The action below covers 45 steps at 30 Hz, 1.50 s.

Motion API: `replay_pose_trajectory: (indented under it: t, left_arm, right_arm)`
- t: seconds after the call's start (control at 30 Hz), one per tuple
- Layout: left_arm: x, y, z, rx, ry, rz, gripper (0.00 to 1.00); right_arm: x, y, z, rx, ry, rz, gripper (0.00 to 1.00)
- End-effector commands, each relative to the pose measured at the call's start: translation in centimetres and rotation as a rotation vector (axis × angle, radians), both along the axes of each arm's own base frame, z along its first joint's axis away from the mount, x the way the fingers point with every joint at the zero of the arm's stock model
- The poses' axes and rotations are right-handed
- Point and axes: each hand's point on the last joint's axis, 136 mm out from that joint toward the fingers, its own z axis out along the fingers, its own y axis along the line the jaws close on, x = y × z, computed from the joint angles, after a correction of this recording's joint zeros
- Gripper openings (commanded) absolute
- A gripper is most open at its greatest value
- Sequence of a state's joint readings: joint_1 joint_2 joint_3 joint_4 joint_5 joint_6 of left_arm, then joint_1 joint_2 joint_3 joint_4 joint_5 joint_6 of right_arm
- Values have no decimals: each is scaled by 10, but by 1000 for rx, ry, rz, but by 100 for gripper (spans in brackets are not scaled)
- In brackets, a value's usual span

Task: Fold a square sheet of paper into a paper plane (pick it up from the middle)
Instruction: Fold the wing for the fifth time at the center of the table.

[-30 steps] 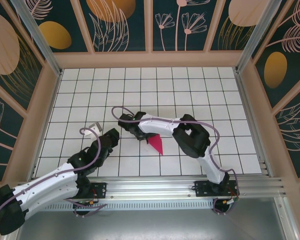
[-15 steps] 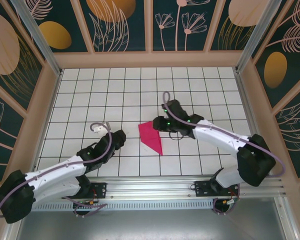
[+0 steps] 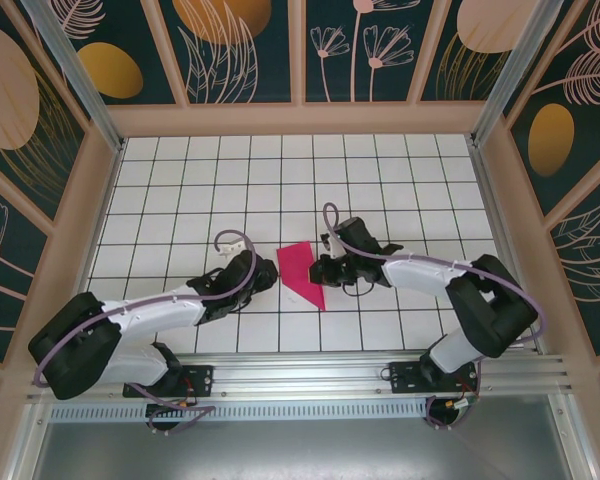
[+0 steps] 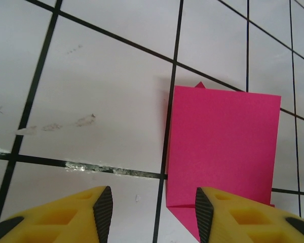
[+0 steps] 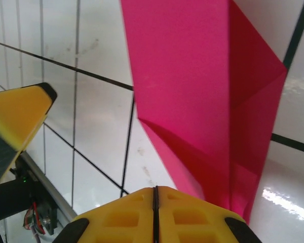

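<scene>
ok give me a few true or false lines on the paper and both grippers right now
The pink paper is a flat, unfolded square. False: it is folded and narrows to a point.
The left gripper has its jaws apart. True.
The right gripper is wide open. False: its fingers are closed together.
The pink paper sits between the two grippers. True.
</scene>
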<state>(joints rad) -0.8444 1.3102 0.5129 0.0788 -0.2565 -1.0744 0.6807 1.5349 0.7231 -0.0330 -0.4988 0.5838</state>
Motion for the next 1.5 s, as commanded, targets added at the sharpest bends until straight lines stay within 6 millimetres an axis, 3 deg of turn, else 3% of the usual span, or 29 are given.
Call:
replay_pose_trajectory:
  t: [0.0, 0.47, 0.77, 0.93, 1.13, 1.47]
  left_arm:
    - [3, -16, 8, -58, 3, -21, 50]
    - [7, -31, 6, -57, 23, -66, 52]
    - [6, -47, 0, -105, 80, -83, 62]
    - [4, -60, -7, -184, 132, -73, 62]
    - [4, -58, -19, -194, 170, -27, 62]
    - [8, -71, -23, -243, 175, -42, 60]
  right_arm:
    - [17, -1, -3, 9, -25, -23, 12]
    - [14, -23, -49, 0, 67, -85, 13]
    - [12, -30, -54, 22, 84, -124, 14]
    - [10, -33, -57, 22, 89, -134, 14]
    - [7, -36, -62, 20, 99, -148, 14]
    - [5, -38, -66, 23, 107, -155, 14]
